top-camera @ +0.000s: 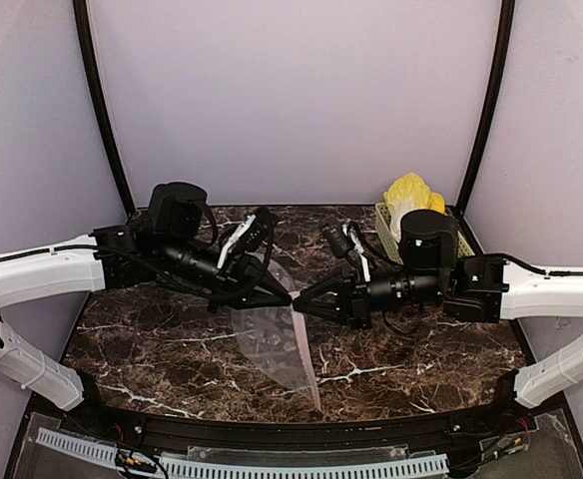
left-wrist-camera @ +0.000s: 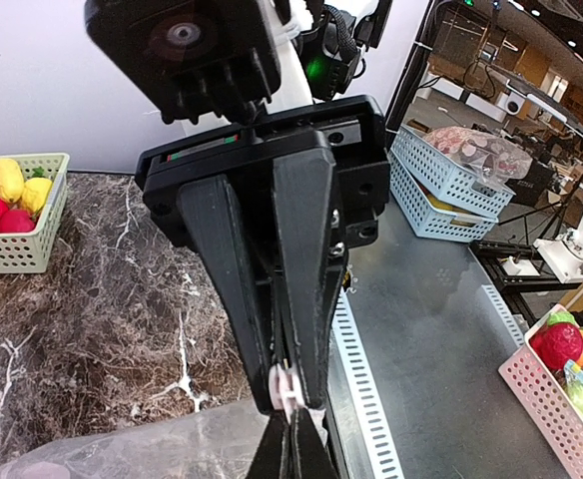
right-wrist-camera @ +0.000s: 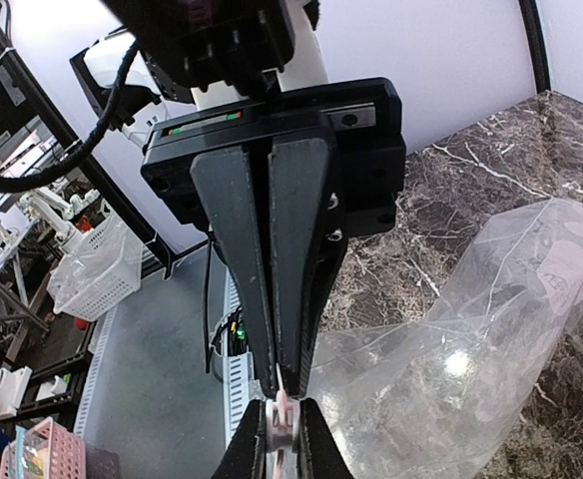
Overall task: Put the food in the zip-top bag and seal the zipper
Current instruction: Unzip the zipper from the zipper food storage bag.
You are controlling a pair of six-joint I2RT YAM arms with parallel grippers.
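The left gripper (top-camera: 288, 298) and right gripper (top-camera: 298, 303) meet tip to tip above the table (top-camera: 152, 349) centre. Both are clamped on the pink-white zipper (top-camera: 305, 361). The zip-top bag (top-camera: 269, 344) hangs below them onto the marble. The food (top-camera: 409, 192) sits in the green basket (top-camera: 384, 225) at the far right corner.

Top camera: fixed high over near edge, looking down and forward across whole marble table (top-camera: 152, 349) to back wall (top-camera: 291, 100); far enough off to take in full width.

Left wrist camera: right up against left gripper (left-wrist-camera: 290, 397), sighting down its length toward robot's right; green basket (left-wrist-camera: 17, 235) small at far table end.

Right wrist camera: same closeness on right gripper (right-wrist-camera: 282, 387), facing opposite way.

All three share zipper (top-camera: 306, 354) on zip-top bag (top-camera: 267, 334), where both sets of tips meet.
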